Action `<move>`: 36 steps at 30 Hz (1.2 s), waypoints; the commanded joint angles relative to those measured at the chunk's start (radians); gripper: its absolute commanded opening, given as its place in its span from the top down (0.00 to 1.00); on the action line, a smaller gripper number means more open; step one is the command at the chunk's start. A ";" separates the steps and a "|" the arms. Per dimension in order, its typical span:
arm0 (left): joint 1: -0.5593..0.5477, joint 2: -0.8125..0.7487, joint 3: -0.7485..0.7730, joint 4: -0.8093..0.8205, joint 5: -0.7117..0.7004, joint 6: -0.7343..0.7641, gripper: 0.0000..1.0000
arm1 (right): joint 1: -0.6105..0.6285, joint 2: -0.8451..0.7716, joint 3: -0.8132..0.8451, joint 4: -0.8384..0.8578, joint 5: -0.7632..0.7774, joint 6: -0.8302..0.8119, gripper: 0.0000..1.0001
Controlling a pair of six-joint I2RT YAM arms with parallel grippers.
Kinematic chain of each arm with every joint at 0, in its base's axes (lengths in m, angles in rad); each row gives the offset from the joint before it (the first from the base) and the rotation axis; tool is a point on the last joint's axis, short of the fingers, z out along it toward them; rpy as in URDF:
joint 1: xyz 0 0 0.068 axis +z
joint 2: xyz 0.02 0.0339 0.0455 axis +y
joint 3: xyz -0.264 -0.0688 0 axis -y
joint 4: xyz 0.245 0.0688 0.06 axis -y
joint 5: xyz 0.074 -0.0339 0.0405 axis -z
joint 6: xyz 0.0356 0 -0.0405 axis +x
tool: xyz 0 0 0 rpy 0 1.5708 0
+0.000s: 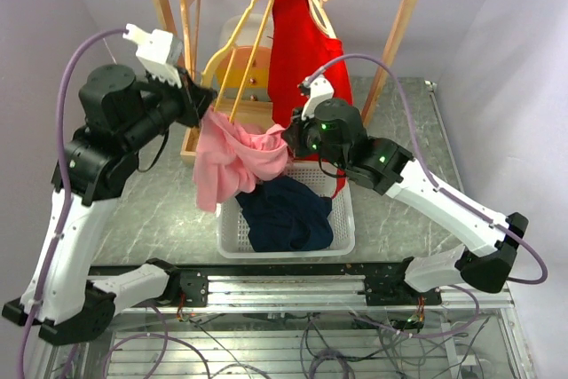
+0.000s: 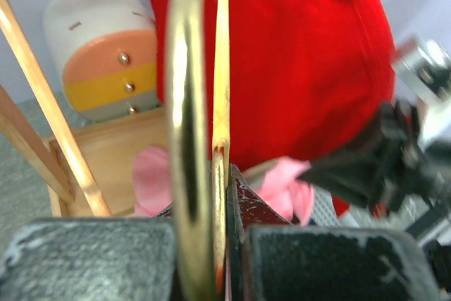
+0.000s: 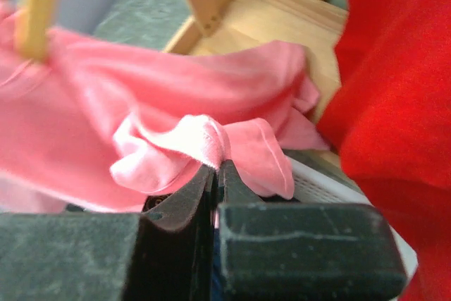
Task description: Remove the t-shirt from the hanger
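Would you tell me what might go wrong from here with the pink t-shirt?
The right gripper pinches only a small fold of the pink t-shirt, which may slip free. The shirt hangs on the yellow hanger in the left gripper and could snag. The red shirt hangs close and might get dragged.

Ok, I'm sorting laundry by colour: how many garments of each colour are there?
Pink t-shirt: 1
Red garment: 1
Dark blue garment: 1
Total: 3
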 commanded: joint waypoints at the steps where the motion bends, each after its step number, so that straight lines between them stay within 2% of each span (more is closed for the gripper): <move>1: 0.006 0.103 0.133 0.096 -0.145 -0.042 0.93 | 0.057 -0.021 0.064 0.002 -0.110 -0.070 1.00; 6: 0.006 0.242 0.271 0.042 -0.189 -0.053 0.93 | 0.122 -0.033 0.072 -0.080 -0.146 -0.069 1.00; 10: 0.007 0.287 0.297 0.013 -0.186 -0.066 0.93 | 0.152 -0.060 0.048 -0.179 -0.138 -0.050 1.00; 19: 0.009 0.380 0.373 0.070 -0.287 -0.026 0.93 | 0.234 -0.216 -0.148 -0.407 -0.182 0.097 1.00; 23: 0.016 0.419 0.381 0.139 -0.309 -0.027 0.93 | 0.283 -0.264 -0.158 -0.462 -0.196 0.157 1.00; 29: 0.083 0.487 0.415 0.192 -0.242 -0.047 0.93 | 0.348 -0.266 -0.157 -0.600 -0.165 0.222 1.00; 32: 0.126 0.517 0.435 0.218 -0.171 -0.065 0.93 | 0.386 -0.250 -0.156 -0.613 -0.151 0.233 1.00; 36: 0.135 0.530 0.465 0.265 -0.149 -0.038 0.93 | 0.410 -0.224 -0.136 -0.614 -0.108 0.230 1.00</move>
